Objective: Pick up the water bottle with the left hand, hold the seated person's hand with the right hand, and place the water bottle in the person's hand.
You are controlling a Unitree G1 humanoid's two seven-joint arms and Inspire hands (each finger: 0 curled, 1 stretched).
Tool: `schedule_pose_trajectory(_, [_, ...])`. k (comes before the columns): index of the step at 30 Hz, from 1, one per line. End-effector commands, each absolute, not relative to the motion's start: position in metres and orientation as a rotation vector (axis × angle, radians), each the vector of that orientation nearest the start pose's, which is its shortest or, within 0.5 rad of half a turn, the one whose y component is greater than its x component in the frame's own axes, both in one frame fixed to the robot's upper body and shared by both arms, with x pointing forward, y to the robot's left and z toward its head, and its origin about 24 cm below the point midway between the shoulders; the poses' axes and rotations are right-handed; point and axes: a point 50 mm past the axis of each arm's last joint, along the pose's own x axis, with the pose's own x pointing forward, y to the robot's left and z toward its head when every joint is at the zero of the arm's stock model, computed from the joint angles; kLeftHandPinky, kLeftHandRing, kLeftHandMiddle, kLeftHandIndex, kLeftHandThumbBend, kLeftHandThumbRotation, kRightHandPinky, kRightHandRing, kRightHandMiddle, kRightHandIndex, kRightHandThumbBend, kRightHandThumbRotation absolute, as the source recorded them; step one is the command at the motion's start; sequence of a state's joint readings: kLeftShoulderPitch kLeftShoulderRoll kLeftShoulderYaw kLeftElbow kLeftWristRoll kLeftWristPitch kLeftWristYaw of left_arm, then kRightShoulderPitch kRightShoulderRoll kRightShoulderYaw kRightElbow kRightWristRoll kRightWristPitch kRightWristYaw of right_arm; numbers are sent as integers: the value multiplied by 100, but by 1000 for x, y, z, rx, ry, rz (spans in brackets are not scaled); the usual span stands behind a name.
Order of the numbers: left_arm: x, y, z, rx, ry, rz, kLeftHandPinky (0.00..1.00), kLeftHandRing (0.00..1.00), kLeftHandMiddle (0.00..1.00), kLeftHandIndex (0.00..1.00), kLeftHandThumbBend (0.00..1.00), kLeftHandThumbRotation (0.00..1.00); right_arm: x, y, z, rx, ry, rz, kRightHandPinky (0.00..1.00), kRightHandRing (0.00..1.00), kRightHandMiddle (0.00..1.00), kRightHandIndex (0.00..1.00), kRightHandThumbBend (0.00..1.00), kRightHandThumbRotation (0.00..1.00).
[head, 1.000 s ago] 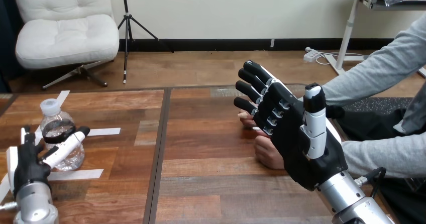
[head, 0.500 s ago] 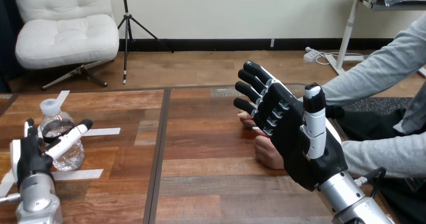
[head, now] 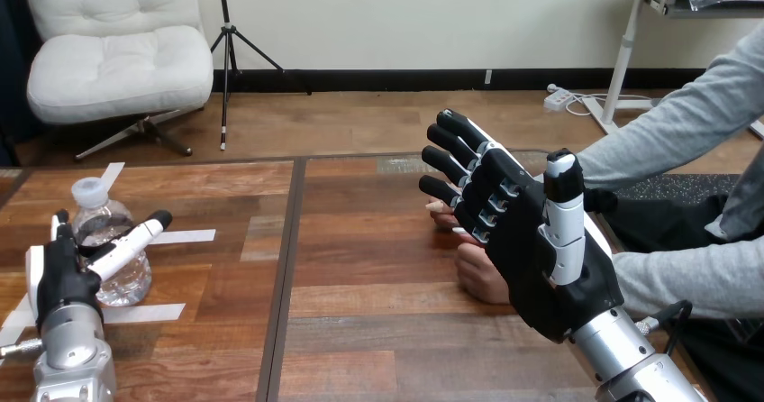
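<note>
Left hand (head: 59,274): at the lower left, raised on its silver forearm; released, with the thumb straight and slanting across the front of the water bottle (head: 97,222) and the fingers upright at the bottle's left side. Whether any of them presses on the bottle cannot be told.
Water bottle: upright on the table (head: 378,330), at its left part, white cap on top, standing between the left hand's thumb and fingers.
Right hand (head: 541,262): at centre right, held up above the table with its dark palm side toward the camera; released, with fingers straight and spread toward the upper left and the thumb pointing up.
Person's upper hand (head: 439,211): fingertips show at the left of the right hand's fingers, mostly hidden behind them; contact cannot be told.
Person's lower hand (head: 476,274): loosely closed, resting on the table at the left edge of the right hand's palm; nothing lies in it.
Grey sleeves (head: 694,280): both enter from the right edge.
Tape strips (head: 185,236): white, flat on the table beside the bottle.
</note>
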State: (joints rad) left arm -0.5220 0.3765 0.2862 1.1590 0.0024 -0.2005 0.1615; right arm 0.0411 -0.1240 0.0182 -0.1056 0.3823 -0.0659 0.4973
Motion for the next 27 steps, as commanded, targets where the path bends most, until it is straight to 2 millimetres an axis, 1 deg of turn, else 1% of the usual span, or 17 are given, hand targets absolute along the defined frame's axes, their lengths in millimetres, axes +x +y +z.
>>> schedule_pose_trajectory(1, [319, 300, 16, 198, 303, 474, 100, 100, 100, 100, 89, 29, 243, -147, 90, 204, -283, 529, 93, 96, 96, 94, 89, 100])
schedule_pose_trajectory(11, [321, 298, 18, 201, 302, 468, 100, 100, 100, 100, 89, 27, 242, -146, 90, 207, -281, 528, 93, 96, 96, 94, 89, 100])
schedule_pose_trajectory(16, [322, 298, 18, 199, 306, 464, 97, 100, 100, 100, 90, 27, 242, -146, 91, 205, -282, 528, 93, 96, 96, 93, 88, 100])
schedule_pose_trajectory(27, [325, 297, 19, 204, 331, 451, 96, 100, 100, 100, 89, 27, 242, -146, 91, 208, -284, 532, 93, 96, 96, 93, 89, 100])
